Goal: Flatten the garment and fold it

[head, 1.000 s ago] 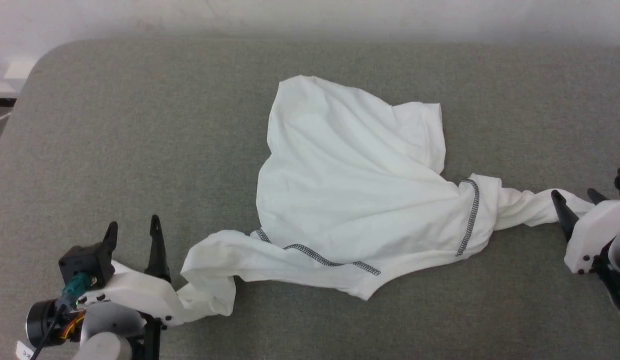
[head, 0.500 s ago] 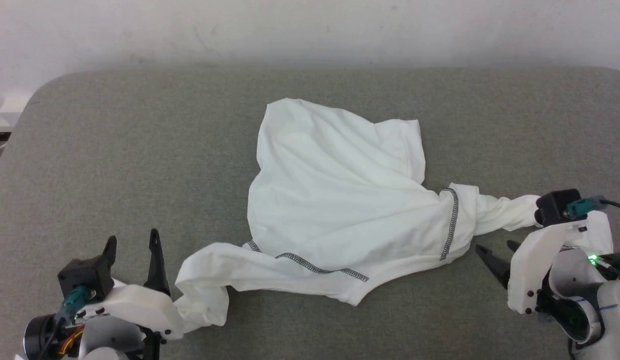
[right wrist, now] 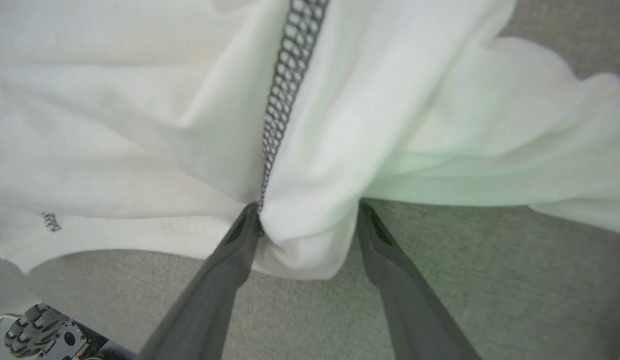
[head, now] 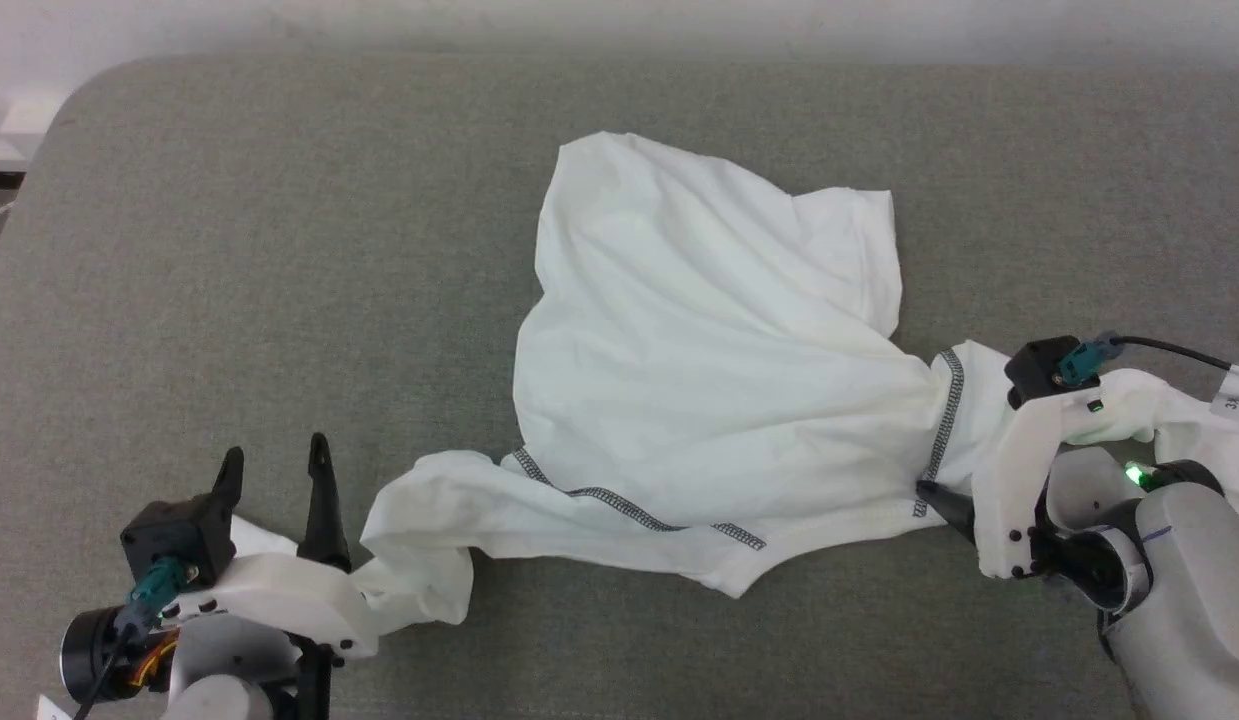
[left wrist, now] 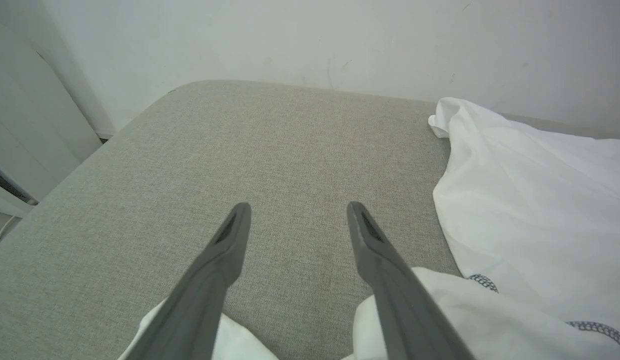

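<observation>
**White long-sleeved top spread crumpled on a grey padded table, my two grippers at its sleeves**

At the lower left of the head view, my left gripper (head: 275, 450) hovers above the grey fabric-covered table (head: 229, 250). Its two dark fingers point away from me and stand wide apart. In the left wrist view, this gripper (left wrist: 298, 206) has only bare table (left wrist: 289, 140) between its tips. White cloth lies bunched around the base of both fingers. A pale wall (left wrist: 289, 40) rises behind the table's far edge.

The cloth belongs to the garment (head: 699, 350), a thin white top lying across the middle of the table. Its left sleeve (head: 419, 540) runs crumpled from my left gripper to the body. A dark grey zigzag seam (head: 629, 510) crosses where the sleeve meets the body. The body is rumpled, and its far edge rises to a point. A second zigzag seam (head: 944, 420) runs down the right shoulder.

On the right, the other sleeve trails off beneath my right arm. My right gripper (head: 944, 480) points leftward at the garment's near edge, just below that seam. In the right wrist view, this gripper (right wrist: 305, 207) has its fingers spread wide. A soft fold of the garment (right wrist: 139, 125) bulges between the tips, beside the seam (right wrist: 284, 100). The fingers are not closed on the fold.
</observation>
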`<state>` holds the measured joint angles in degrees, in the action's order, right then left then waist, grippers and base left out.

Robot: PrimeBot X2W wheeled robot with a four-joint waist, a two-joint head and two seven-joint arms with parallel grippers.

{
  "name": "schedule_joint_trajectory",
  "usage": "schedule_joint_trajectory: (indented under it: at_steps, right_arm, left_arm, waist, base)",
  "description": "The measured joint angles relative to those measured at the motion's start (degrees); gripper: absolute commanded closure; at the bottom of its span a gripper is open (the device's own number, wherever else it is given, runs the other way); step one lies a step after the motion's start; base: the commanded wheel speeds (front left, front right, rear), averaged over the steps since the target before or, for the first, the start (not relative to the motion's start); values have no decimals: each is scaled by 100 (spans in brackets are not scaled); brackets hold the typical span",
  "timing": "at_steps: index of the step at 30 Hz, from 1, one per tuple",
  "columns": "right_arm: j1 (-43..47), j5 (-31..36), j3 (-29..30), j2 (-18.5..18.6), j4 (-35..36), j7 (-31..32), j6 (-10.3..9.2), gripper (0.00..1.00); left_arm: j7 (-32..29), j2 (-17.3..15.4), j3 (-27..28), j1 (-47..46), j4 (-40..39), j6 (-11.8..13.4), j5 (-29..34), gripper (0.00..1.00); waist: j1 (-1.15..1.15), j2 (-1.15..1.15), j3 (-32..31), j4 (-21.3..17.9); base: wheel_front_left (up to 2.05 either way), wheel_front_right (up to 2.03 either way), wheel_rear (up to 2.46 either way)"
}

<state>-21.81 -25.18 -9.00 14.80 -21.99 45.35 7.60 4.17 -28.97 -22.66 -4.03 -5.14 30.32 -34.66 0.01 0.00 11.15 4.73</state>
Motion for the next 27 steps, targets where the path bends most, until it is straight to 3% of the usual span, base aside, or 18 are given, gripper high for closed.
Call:
schedule_joint_trajectory:
  at_steps: [3,4,5,6,7,12,20,27]
  right_arm:
    - [-112,-1,-67,23,-233,109,1,0]
    - [-144,-3,-96,32,-277,170,1,10]
    - [-169,-13,-107,40,-299,244,1,55]
    - [-176,-20,-105,45,-301,287,1,74]
    - [-175,-33,-100,46,-302,307,1,100]
    - [-45,-105,-18,-43,-249,226,-5,100]
    - [338,-100,44,-154,5,257,-5,100]
    - [385,-19,78,-221,244,358,-5,100]
  left_arm:
    - [58,35,-3,-34,58,-10,-3,0]
    - [82,46,-9,-43,86,-11,-3,0]
    - [91,52,-14,-53,108,-32,-3,0]
    - [91,52,-23,-64,127,-47,-3,0]
    - [92,53,-34,-73,142,-52,-3,0]
    - [-103,-19,-244,-77,137,-190,-2,0]
    - [-1556,-62,-1403,-214,-337,-976,-135,0]
    - [-2508,178,-2132,-659,-213,-1427,-205,0]
  waist:
    - [-1,0,104,65]
    - [-1,0,126,89]
    - [-1,0,142,110]
    - [-1,0,151,129]
    - [-1,0,150,142]
    - [0,0,19,139]
    - [-1,0,-325,20]
    - [-1,0,-347,-110]
  base:
    - [0,0,0]
    - [0,0,0]
    - [0,0,0]
    - [0,0,0]
    - [0,0,0]
    - [0,0,0]
    - [0,0,0]
    - [0,0,0]
